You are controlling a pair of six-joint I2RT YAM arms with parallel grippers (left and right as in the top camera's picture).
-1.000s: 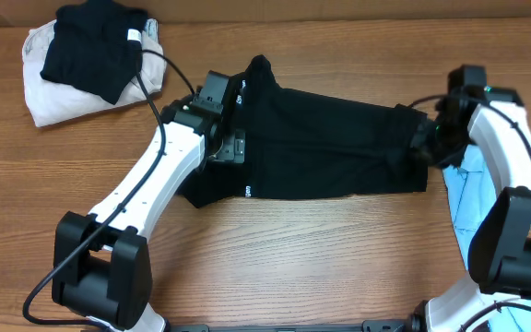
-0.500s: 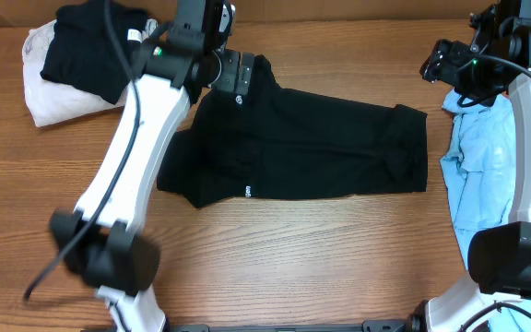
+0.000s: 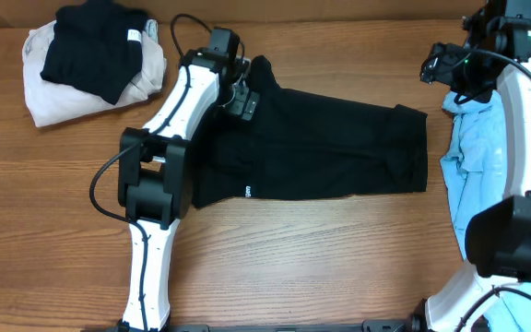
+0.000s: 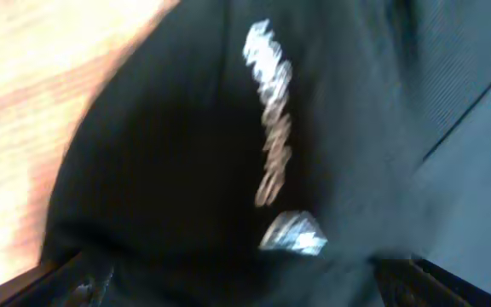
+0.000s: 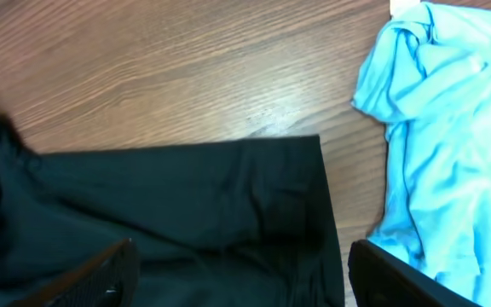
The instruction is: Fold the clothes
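Note:
A black garment (image 3: 330, 148) lies spread flat across the middle of the table, its hem to the right. My left gripper (image 3: 244, 94) is low over its upper left corner. In the blurred left wrist view the jaws (image 4: 250, 286) are open, with black cloth (image 4: 169, 153) and a white label (image 4: 269, 128) right under them. My right gripper (image 3: 439, 68) is raised beyond the garment's upper right corner. Its jaws (image 5: 241, 277) are open and empty above the hem (image 5: 297, 196).
A light blue garment (image 3: 479, 157) lies crumpled at the right edge and also shows in the right wrist view (image 5: 450, 136). At the back left, a folded black piece (image 3: 90, 46) rests on a beige garment (image 3: 44, 92). Bare wood lies in front.
My left gripper left the garment's left part, rose toward the back, then came down on the upper left corner. My right gripper let go of the right hem and lifted back.

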